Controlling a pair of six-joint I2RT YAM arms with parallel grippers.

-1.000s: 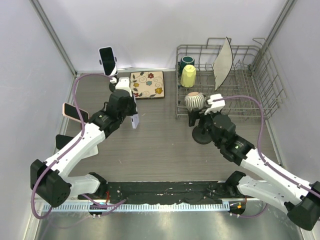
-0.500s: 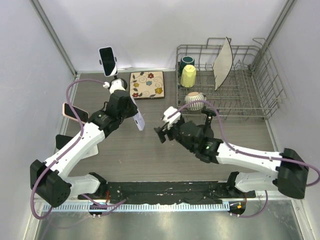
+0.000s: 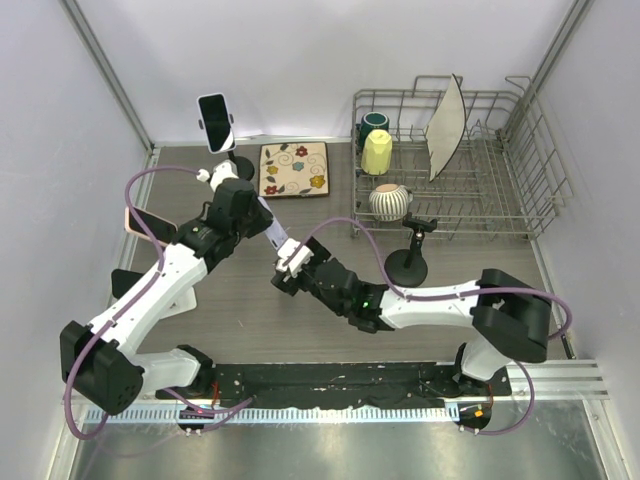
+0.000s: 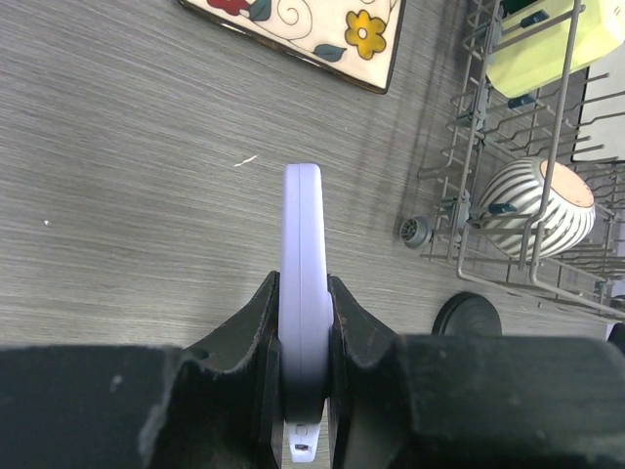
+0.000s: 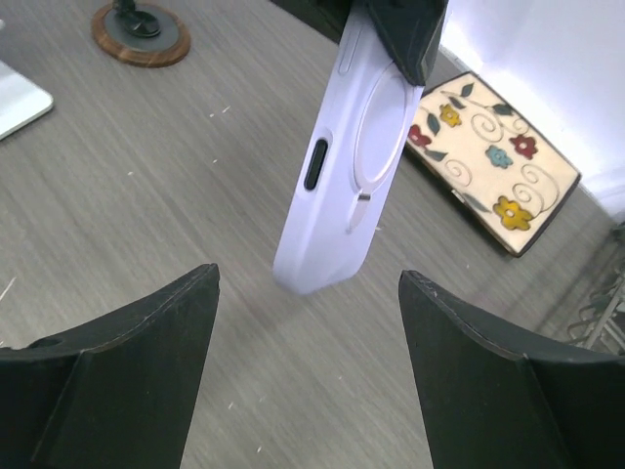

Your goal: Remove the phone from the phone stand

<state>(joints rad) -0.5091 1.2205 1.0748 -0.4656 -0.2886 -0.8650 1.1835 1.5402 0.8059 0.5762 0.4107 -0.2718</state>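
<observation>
The left gripper [image 4: 305, 322] clamps the lavender phone [image 4: 302, 254] across its faces (well clear of the phone stand [image 3: 407, 270]). The right gripper [image 5: 308, 278], jaws spread, faces its free end; I'd centre that end between them before squeezing.

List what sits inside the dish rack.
A teal mug, a yellow cup in front of it, a striped bowl and a white plate on edge. The cup covers the mug's lower part.

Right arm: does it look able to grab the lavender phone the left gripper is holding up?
Probably yes. The right gripper is open, jaws wide apart, and the phone hangs in line with the gap with nothing between. The left gripper is clamped on the phone's far end only, leaving the near end free.
</observation>
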